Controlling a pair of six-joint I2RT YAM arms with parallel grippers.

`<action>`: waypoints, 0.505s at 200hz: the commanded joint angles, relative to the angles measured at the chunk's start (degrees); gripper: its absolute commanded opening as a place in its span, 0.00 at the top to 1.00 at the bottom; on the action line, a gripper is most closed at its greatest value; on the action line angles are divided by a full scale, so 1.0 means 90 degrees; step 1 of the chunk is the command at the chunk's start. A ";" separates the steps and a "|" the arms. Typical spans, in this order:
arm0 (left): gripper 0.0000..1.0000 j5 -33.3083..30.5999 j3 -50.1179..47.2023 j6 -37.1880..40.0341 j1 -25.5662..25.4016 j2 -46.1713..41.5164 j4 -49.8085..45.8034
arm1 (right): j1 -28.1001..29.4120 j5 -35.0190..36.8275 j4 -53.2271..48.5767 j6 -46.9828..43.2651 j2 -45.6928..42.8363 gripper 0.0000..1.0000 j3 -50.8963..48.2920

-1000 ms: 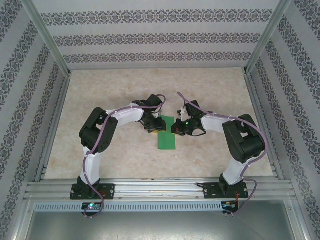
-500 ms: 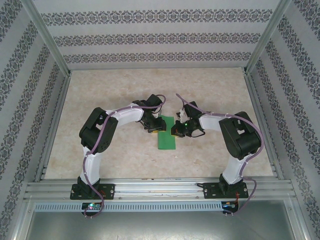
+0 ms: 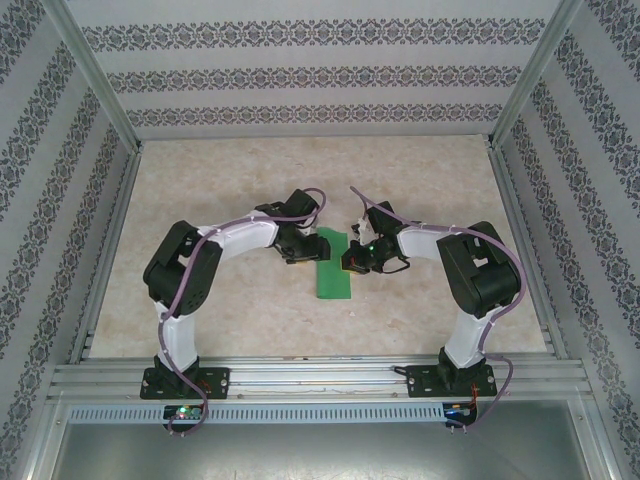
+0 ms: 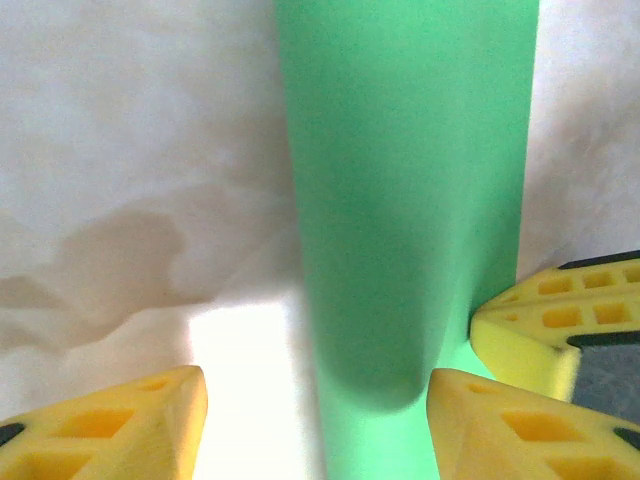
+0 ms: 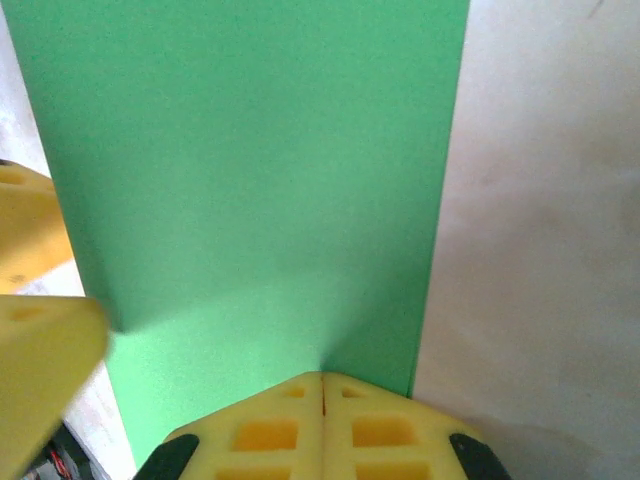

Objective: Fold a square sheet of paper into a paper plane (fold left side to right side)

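On the left of the marbled worktop [image 3: 220, 180], the left claw [image 3: 304, 251] sits low at the left edge of the square sheet of paper [image 3: 335, 276]. Its yellow fingers [image 4: 115, 425] are partly open and grip nothing; in the left wrist view the paper's left edge lies between them and the right-hand finger overlaps the green.

The paper lies flat in the middle of the worktop, between the two claws. It shows as a narrow, plain green strip, already doubled over. Its long axis runs from the near side to the far side, with the far end tipped slightly to the right.

The right claw [image 3: 351, 259] meets the strip's right edge about midway along its length. Its fingers [image 5: 260, 430] are pressed together tip to tip and rest on the green surface. Whether any paper is nipped between them cannot be told
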 commanded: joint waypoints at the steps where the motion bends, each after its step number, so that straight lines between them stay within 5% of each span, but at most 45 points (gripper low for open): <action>1: 0.41 -0.0338 -0.0151 0.0347 0.0066 -0.0653 -0.0132 | 0.0068 0.0644 -0.0531 -0.0165 0.0358 1.00 -0.0105; 47: 0.68 0.1246 -0.0511 0.0535 0.0065 -0.0740 0.0822 | 0.0058 0.0708 -0.0560 -0.0177 0.0385 1.00 -0.0105; 101: 0.78 0.2221 -0.0719 0.0084 0.0065 -0.0107 0.1866 | 0.0049 0.0760 -0.0657 -0.0196 0.0385 1.00 -0.0027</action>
